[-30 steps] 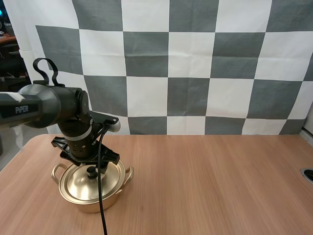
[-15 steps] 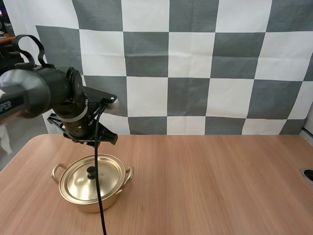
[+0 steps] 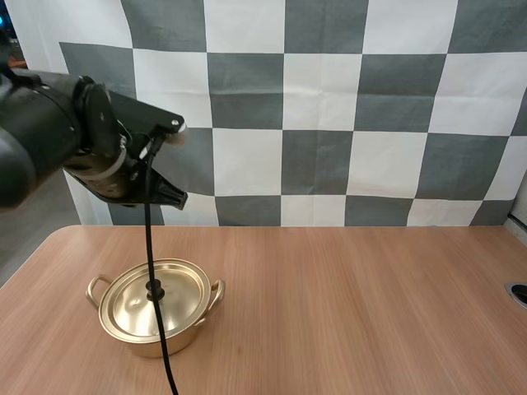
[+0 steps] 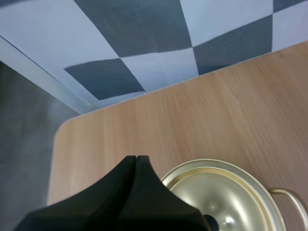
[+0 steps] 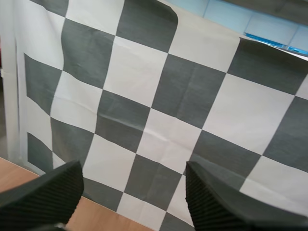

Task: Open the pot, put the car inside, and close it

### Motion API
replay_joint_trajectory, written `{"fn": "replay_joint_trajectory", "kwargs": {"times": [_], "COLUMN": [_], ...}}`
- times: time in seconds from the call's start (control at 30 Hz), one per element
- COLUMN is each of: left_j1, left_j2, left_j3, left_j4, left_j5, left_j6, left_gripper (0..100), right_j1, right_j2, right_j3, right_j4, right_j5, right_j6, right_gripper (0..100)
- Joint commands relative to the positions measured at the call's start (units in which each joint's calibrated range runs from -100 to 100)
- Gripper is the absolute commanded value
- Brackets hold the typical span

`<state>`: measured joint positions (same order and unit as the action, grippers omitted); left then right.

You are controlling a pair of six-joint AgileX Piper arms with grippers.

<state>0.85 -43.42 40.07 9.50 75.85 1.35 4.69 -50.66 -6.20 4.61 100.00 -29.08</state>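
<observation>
Table (image 3: 346, 296) carries lidded pot (image 3: 132, 311); left hand (image 4: 136, 160) pinched together, apparently empty.

Pot (image 3: 152, 339): on the tabletop (image 3: 354, 304), near its left rear corner.
Lid (image 3: 132, 306): on the pot, seated within the rim.
Knob (image 3: 154, 289): on the lid's middle.
Left arm (image 3: 90, 148): well above the tabletop, roughly over the pot.
</observation>
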Motion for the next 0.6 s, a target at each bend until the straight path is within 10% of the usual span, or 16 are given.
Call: {"fn": "replay_joint_trajectory", "kwargs": {"times": [0.0, 0.07, 0.1, 0.57], "left_j1": [0.00, 0.00, 0.00, 0.00], "left_j2": [-2.4, -3.8, -4.6, -14.5], "left_j3": [-0.5, -0.7, -0.9, 1.0], "left_j4": [2.0, 2.3, 2.3, 0.5], "left_j5": [-0.3, -0.8, -1.0, -7.0], "left_j6": [-0.1, -0.1, -0.1, -15.8], "left_gripper": [0, 0, 0, 0], "right_j1": [-0.1, -0.1, -0.1, -0.1], "right_j2": [0.0, 0.0, 0.0, -7.0], "right_j3": [0.0, 0.0, 0.0, 8.5], "right_j4": [-3.3, -5.9, -7.9, -12.3], "right_j5": [0.0, 0.0, 0.0, 0.0], "right_j6": [0.0, 0.6, 2.0, 7.8], "right_gripper": [79, 13, 0, 0]}}
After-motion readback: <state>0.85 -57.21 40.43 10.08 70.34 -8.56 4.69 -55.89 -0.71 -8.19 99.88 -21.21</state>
